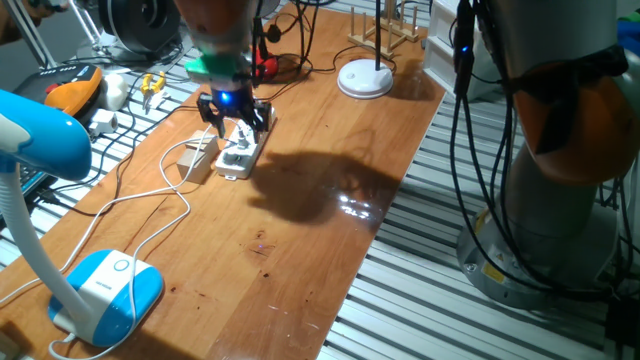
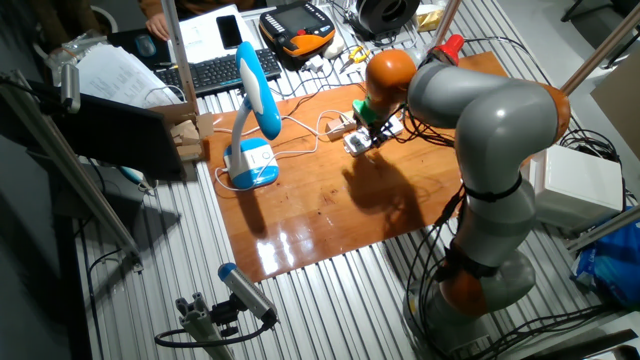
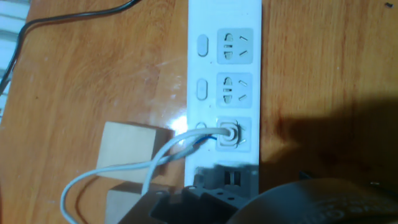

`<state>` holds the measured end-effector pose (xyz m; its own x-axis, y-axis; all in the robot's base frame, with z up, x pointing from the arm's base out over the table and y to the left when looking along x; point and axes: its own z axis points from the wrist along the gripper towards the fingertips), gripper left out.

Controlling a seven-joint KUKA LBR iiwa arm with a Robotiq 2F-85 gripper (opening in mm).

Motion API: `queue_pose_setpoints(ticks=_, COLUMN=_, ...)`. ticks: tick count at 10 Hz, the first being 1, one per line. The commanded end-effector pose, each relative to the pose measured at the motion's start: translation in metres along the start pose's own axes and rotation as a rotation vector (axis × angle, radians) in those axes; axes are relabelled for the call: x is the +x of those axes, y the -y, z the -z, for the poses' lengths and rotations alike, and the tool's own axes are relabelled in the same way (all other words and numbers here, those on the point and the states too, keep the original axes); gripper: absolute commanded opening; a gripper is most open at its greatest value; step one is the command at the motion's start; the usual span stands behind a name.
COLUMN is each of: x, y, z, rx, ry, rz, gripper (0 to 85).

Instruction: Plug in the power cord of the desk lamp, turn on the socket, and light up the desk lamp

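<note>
The white socket strip point(image 1: 240, 152) lies on the wooden table; it also shows in the hand view point(image 3: 225, 93). The white plug point(image 3: 229, 135) sits in the strip's third outlet, and its thin white power cord point(image 1: 150, 195) runs left to the desk lamp. The lamp has a light-blue and white base point(image 1: 105, 292) at the front left and a light-blue head point(image 1: 40, 135). I see no light from it. My gripper point(image 1: 236, 118) hovers just above the strip, fingers spread and holding nothing. Oval switch buttons point(image 3: 202, 45) line the strip's left side.
A small tan wooden block point(image 3: 127, 152) lies against the strip's left side under the cord. A white disc-based lamp point(image 1: 365, 78) and a wooden rack point(image 1: 264, 66) stand at the back. Tools and cables lie beyond the table's left edge point(image 1: 90, 95).
</note>
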<state>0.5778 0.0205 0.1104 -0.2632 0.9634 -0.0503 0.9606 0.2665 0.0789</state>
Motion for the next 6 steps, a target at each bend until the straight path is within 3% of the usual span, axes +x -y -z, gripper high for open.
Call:
queue_pose_setpoints(ticks=1, x=-0.003, y=-0.003, z=0.011, rx=0.008, ry=-0.041, rz=-0.003, gripper=68.0)
queue_pose_setpoints(ticks=2, x=-0.008, y=-0.008, z=0.023, rx=0.024, ry=-0.059, rz=0.001, gripper=68.0)
queue_pose_setpoints(ticks=3, x=-0.014, y=-0.012, z=0.032, rx=0.026, ry=-0.06, rz=0.009, gripper=68.0)
queue_pose_setpoints(ticks=4, x=-0.021, y=-0.015, z=0.038, rx=0.024, ry=-0.052, rz=0.025, gripper=51.0)
queue_pose_setpoints(ticks=6, x=-0.039, y=-0.025, z=0.049, rx=0.017, ry=-0.052, rz=0.05, gripper=51.0)
